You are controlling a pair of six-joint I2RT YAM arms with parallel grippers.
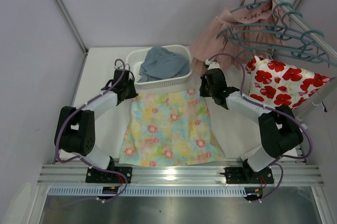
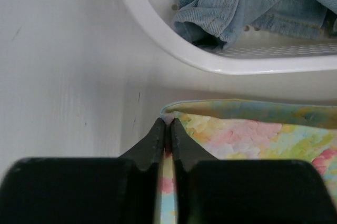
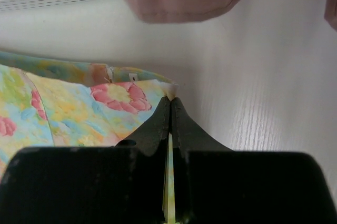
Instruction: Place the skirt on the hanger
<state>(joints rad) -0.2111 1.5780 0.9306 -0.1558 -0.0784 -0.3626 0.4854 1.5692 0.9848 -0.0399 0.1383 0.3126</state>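
Left wrist view: my left gripper point(image 2: 167, 125) is pinched shut on the far-left corner of the skirt point(image 2: 253, 129). My right gripper point(image 3: 171, 103) clamps the far-right corner. The skirt lies flat on the table point(image 1: 95, 66), just before the basket point(image 1: 158, 82). I judge the grasp made. Next I must let go of both corners.

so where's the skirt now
Top view: the skirt lies mid-table, just nearer than the white basket, far corners held by left gripper and right gripper.
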